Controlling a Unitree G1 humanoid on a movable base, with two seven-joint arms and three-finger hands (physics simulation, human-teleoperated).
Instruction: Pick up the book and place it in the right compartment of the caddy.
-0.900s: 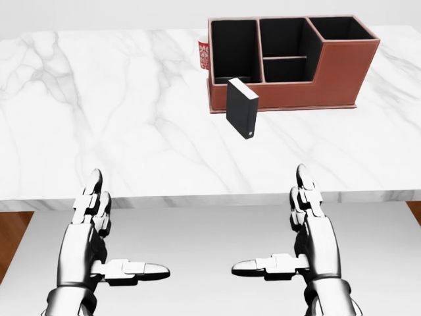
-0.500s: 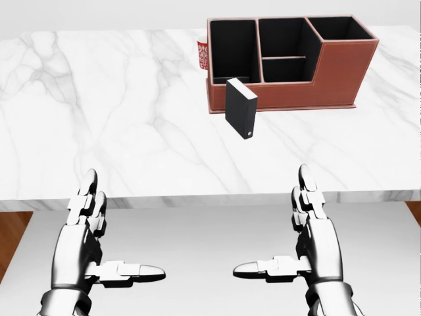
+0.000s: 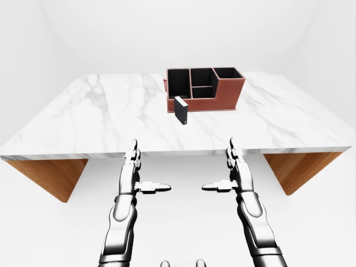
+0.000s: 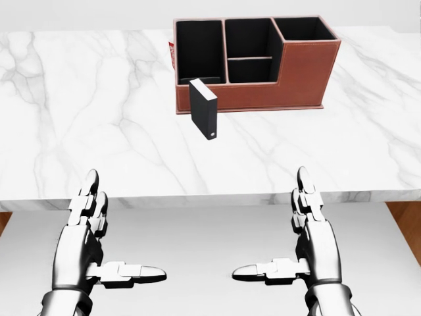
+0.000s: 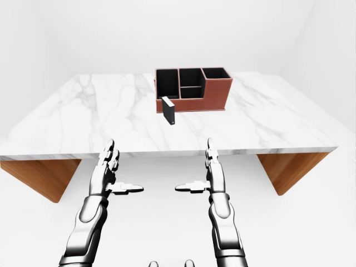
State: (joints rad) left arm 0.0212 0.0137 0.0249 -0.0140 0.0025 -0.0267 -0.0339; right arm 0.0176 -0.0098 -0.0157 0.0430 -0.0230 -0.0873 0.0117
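Honestly, the risk I see is a clumsy reach knocking the book [image 4: 203,108] flat: it stands upright on its narrow edge, just beside the caddy [image 4: 257,60], so a nudge could tip it or shove it against the wall. It is a slim black book with a small pale dot low on the spine, sitting upper centre in the head view on the marble table [image 4: 85,118]. Both the left hand [image 4: 95,247] and right hand [image 4: 299,247] hang spread and empty at the bottom of the frame, fingertips just over the table edge.
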